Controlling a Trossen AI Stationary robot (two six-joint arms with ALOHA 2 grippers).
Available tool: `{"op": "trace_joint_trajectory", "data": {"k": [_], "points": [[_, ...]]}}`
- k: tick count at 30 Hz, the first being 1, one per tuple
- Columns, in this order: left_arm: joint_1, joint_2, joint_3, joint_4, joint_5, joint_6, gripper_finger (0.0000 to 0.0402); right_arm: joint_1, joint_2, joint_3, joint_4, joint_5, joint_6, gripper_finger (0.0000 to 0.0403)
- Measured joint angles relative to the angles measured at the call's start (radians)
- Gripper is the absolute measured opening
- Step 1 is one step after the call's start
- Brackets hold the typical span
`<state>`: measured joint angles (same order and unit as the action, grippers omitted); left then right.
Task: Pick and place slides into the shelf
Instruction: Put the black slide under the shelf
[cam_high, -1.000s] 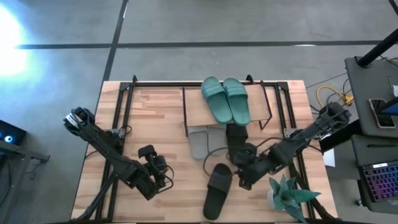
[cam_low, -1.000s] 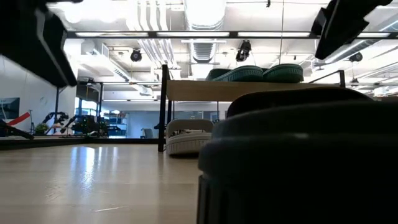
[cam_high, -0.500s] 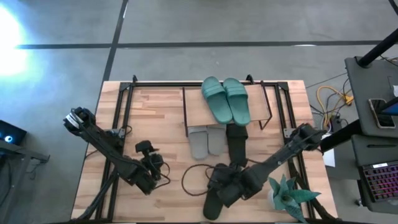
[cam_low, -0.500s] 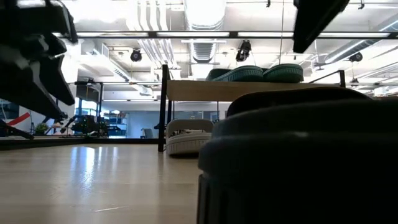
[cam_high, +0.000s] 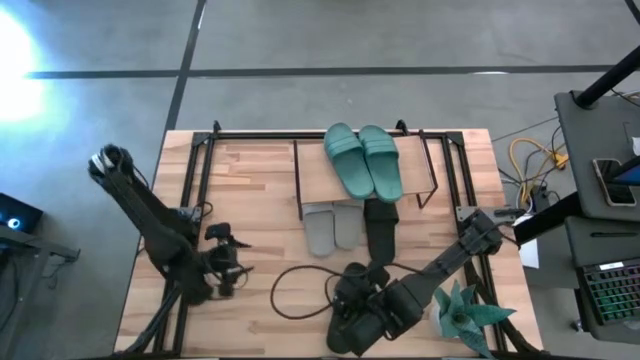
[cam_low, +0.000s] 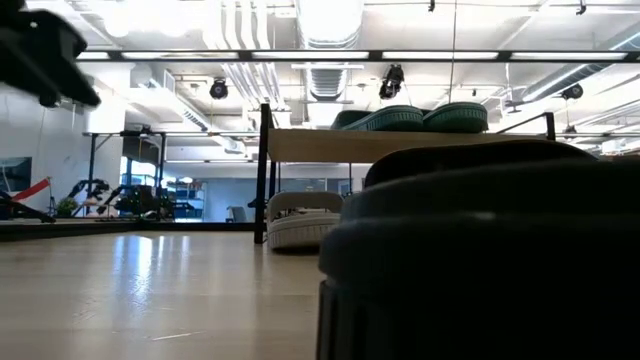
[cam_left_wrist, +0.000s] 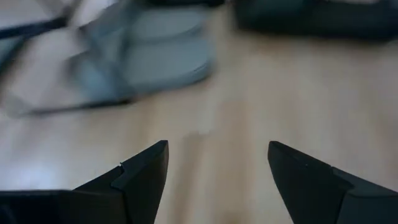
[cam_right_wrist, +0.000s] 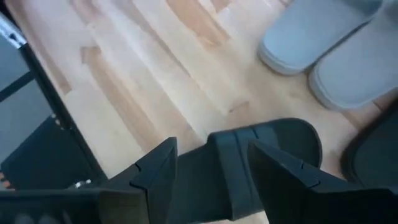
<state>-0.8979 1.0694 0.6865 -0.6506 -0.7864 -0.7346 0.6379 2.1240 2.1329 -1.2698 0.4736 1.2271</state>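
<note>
**Right tool poised over the last loose black slide**

Right tool (cam_right_wrist: 211, 171): fingers part-open, held well above the strap of a black slide (cam_right_wrist: 261, 158) lying near the front edge of the surface (cam_high: 250, 200). The strap is well below the fingers; they do not press on it. Slide appears flat on the wood, not lifted. Judged: a grasp being set up, not yet made.

Left tool (cam_left_wrist: 214, 165): fingers spread wide, nothing between them, bare wood below. In the high view it sits at the left front of the surface, well apart from the slides. Moving.

Outward from the tools:
- Second black slide (cam_high: 380, 228) lies at the front of the shelf (cam_high: 318, 178), just right of the grey pair; how far under the plank it reaches cannot be told.
- Grey pair (cam_high: 330, 225) side by side, toes under the plank, heels sticking out.
- Teal pair (cam_high: 362, 160) on top of the plank, side by side.
- A potted plant (cam_high: 465, 312) stands at the front right corner, near the right arm.

Progress, judged: teal and grey pairs appear placed, one black slide at the shelf, one black slide left to carry over. Task is near its end.
</note>
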Motion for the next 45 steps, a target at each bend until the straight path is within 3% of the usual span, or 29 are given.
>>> {"op": "trace_joint_trajectory", "data": {"k": [3, 6, 10, 15, 19, 24, 28, 37, 45], "points": [[0.03, -0.184, -0.089, 0.2, 0.097, 0.158, 0.026, -0.014, 0.009, 0.016, -0.001, -0.001, -0.036, 0.0186], [0.082, -0.34, -0.181, 0.302, 0.099, 0.239, 0.026, -0.029, 0.014, 0.019, 0.0, 0.001, -0.059, 0.0186], [0.146, -0.522, -0.294, 0.311, 0.106, 0.253, 0.026, -0.03, 0.014, -0.005, 0.009, 0.002, -0.085, 0.0186], [0.183, -0.695, -0.446, 0.301, 0.281, 0.272, 0.026, -0.013, 0.015, -0.029, 0.009, 0.001, -0.068, 0.0186], [0.185, -0.854, -0.529, 0.299, 0.33, 0.27, 0.026, 0.016, 0.022, -0.039, 0.011, -0.005, -0.057, 0.0186], [0.185, -1.012, -0.573, 0.302, 0.381, 0.286, 0.0255, 0.045, 0.072, -0.026, 0.019, -0.119, -0.118, 0.0186], [0.185, -1.038, -0.563, 0.261, 0.387, 0.322, 0.0237, 0.056, 0.129, 0.0, 0.01, -0.19, -0.17, 0.0186], [0.185, -0.952, -0.564, 0.262, 0.387, 0.321, 0.0208, 0.059, 0.206, 0.085, -0.146, -0.091, -0.037, 0.0186], [0.185, -0.906, -0.564, 0.262, 0.386, 0.321, 0.0207, 0.062, 0.213, 0.059, -0.14, -0.08, -0.006, 0.0186]]}}
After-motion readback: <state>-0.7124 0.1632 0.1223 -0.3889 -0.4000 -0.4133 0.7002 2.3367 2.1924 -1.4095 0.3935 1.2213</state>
